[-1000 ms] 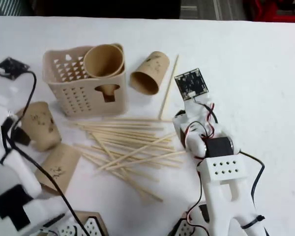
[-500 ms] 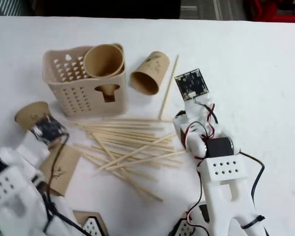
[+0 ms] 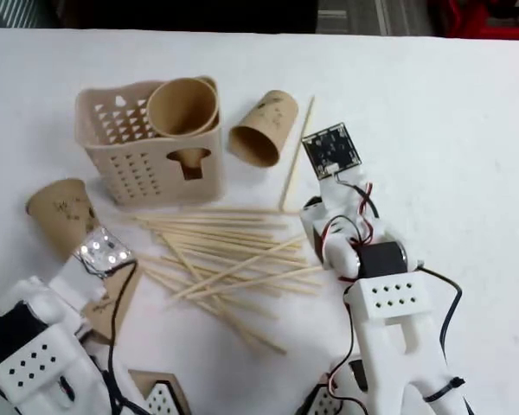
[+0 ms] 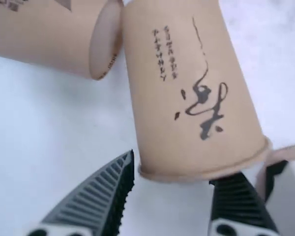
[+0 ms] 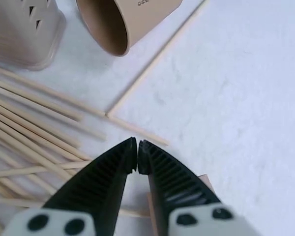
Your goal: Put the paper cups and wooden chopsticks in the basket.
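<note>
My left gripper point(image 4: 179, 169) is open, with its black fingers point(image 4: 105, 194) on either side of the rim of a paper cup point(image 4: 191, 93) lying on the table. In the high view that cup point(image 3: 124, 290) is half hidden under the left arm point(image 3: 35, 359). A second cup point(image 4: 44, 32) lies just beyond it point(image 3: 60, 207). The beige basket point(image 3: 134, 164) holds at least two cups. Another cup point(image 3: 264, 128) lies on its side beside the basket. Wooden chopsticks point(image 3: 233, 259) are scattered in front. My right gripper point(image 5: 137, 147) is shut, low over the table by chopstick ends point(image 5: 34, 132).
A single chopstick point(image 3: 296, 156) lies apart, to the right of the fallen cup. The right arm point(image 3: 372, 285) stands right of the chopstick pile. White table stretches open to the right and behind the basket.
The left arm has swung from the table's left edge down to the front left and now points at the two left cups. The right arm has shifted only slightly.
</note>
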Robot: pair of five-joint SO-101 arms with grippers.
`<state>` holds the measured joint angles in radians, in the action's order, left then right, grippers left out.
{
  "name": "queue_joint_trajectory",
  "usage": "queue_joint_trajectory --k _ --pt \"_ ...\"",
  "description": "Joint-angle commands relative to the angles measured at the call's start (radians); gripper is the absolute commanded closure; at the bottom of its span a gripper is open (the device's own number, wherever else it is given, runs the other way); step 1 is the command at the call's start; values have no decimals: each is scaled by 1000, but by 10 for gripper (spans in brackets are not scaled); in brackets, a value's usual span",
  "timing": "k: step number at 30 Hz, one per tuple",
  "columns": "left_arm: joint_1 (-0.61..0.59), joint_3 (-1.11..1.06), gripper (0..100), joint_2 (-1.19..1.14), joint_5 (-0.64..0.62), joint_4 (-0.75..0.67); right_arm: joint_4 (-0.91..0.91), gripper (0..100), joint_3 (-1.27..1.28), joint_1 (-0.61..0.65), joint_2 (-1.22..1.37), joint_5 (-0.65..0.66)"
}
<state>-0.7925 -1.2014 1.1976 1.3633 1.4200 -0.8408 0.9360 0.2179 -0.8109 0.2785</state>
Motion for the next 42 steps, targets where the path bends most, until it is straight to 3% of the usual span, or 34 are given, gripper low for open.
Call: queue_joint_trajectory --k 1,8,14,22,30,36,42 --pt "-8 -44 753 16 25 -126 13 978 -8 7 -27 9" --pt "38 21 891 16 -141 -161 15 978 -8 7 -27 9" --pt "142 166 977 16 -267 -2 15 978 -8 7 -27 9" --pt "255 351 978 16 -351 184 15 978 -8 7 -27 9" --pt "277 601 978 16 -422 324 13 978 -8 7 -27 9" --pt "278 753 978 12 -520 345 13 978 -8 7 -27 9" --pt "386 847 978 10 -674 338 13 978 -8 7 -27 9"
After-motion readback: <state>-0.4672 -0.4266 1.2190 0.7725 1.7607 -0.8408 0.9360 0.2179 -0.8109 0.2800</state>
